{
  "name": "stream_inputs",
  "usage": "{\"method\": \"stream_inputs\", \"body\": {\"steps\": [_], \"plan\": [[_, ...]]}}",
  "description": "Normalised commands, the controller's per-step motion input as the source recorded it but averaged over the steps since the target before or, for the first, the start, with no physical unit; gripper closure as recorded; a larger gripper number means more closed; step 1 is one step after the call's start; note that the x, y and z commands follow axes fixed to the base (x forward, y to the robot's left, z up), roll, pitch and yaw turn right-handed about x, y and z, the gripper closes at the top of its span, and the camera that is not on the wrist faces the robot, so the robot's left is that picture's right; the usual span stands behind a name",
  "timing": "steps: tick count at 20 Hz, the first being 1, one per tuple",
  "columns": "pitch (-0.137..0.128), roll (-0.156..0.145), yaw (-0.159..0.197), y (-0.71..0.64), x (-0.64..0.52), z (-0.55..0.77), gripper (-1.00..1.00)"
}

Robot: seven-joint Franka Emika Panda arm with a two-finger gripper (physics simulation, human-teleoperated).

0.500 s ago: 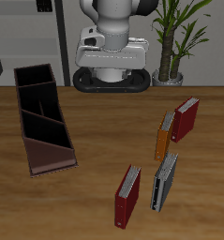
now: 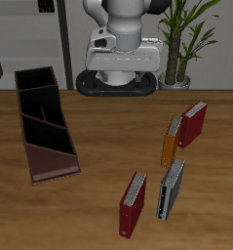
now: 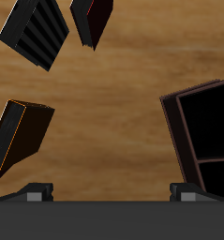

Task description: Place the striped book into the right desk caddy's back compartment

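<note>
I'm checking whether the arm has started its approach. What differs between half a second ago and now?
Only the robot's body has shifted slightly in the exterior view, turning a little over its base; nothing was grasped or released. The striped book, the two red books, the orange book and the right desk caddy lie where they were. The pincer holds nothing.

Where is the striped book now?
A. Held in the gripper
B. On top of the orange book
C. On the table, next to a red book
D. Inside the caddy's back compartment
C: the striped book stands on the table beside a red book, far from the caddy.
</note>
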Motion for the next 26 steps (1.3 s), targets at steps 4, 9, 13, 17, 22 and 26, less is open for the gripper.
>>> {"method": "stream_inputs", "body": {"steps": [4,9,13,17,22,26], "plan": [[-0.012,0.003,-0.022,0.16,0.15,0.07,-1.0],[-0.017,0.0,0.005,0.3,0.29,0.12,-1.0],[-0.042,0.027,0.017,0.34,0.22,0.14,-1.0],[-0.01,0.013,0.013,0.2,0.21,0.08,-1.0],[0.021,0.035,-0.002,0.29,0.38,0.02,-1.0],[-0.035,0.051,0.023,0.27,0.35,0.01,-1.0]]}}
